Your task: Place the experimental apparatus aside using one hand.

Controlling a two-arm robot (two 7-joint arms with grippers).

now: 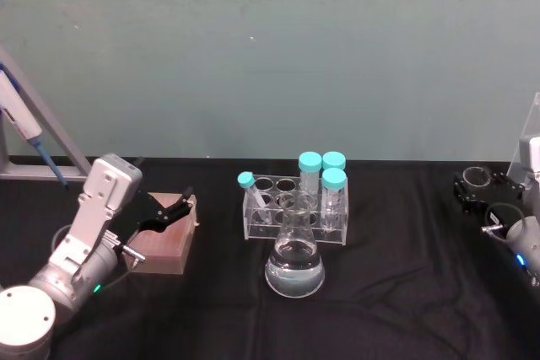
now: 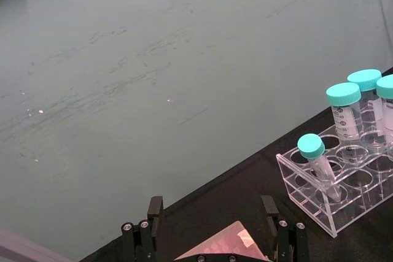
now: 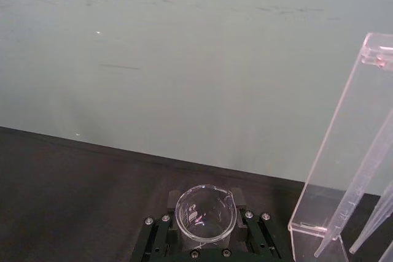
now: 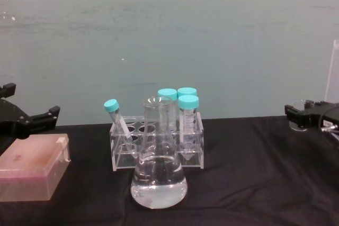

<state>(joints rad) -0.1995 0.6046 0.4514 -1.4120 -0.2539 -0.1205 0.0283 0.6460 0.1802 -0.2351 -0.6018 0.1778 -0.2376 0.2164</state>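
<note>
The right gripper [image 3: 206, 204] clasps the beaker [image 3: 206, 218] between its fingers. The left gripper [image 1: 180, 206] has its fingers spread apart above a box [image 1: 160, 250].

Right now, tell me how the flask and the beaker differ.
The flask stands free on the table; the beaker sits in the right gripper. The flask holds clear liquid; the beaker looks empty. The flask is larger and conical, the beaker small and straight-walled. Both are clear glassware.
</note>
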